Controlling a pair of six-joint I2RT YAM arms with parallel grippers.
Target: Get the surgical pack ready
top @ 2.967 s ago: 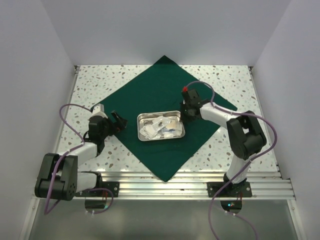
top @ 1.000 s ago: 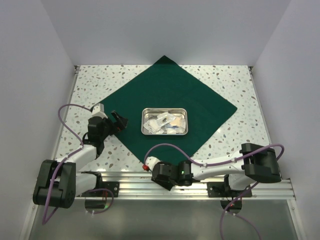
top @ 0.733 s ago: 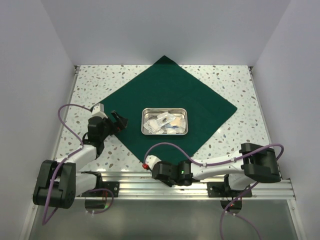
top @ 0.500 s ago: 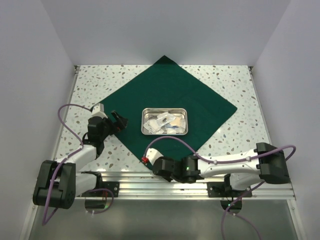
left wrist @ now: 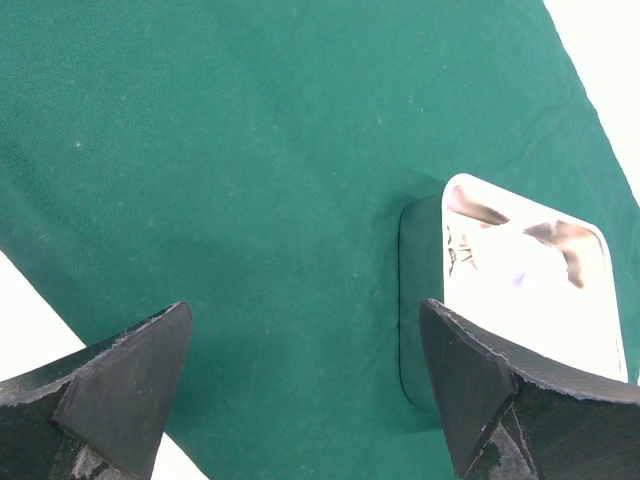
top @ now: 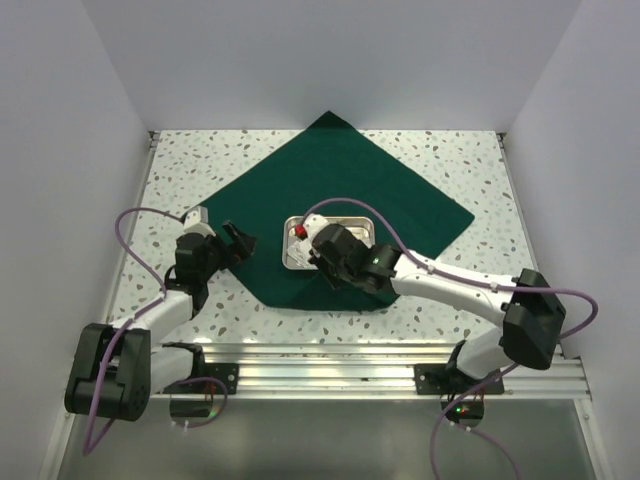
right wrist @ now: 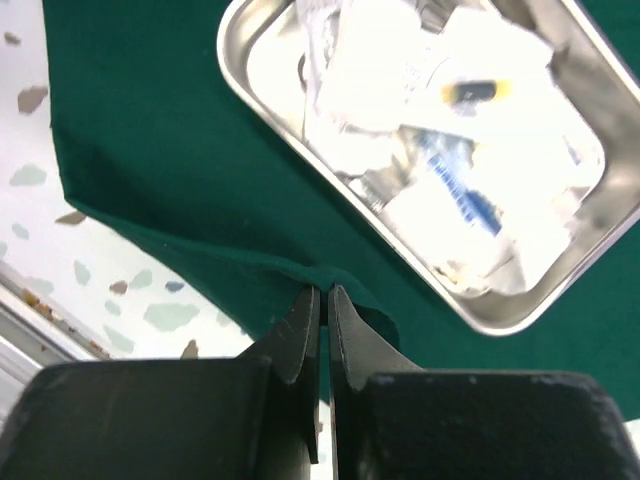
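lying diamond-wise at the worktop's [top: 200, 160] centre, the surgical pack [top: 350, 180] is a dark green drape, its 6 o'clock corner folded toward the steel tray [right wrist: 258, 55]. the right end effector [right wrist: 325, 292], arm stretched low, pinches that folded edge; the left end effector [left wrist: 305, 310] hovers released at the drape's 9 o'clock corner.

Tray [right wrist: 232, 45] on drape [top: 340, 175] mid-table [top: 190, 165], packets [right wrist: 400, 60] in tray, drape's near corner folded over toward tray's front
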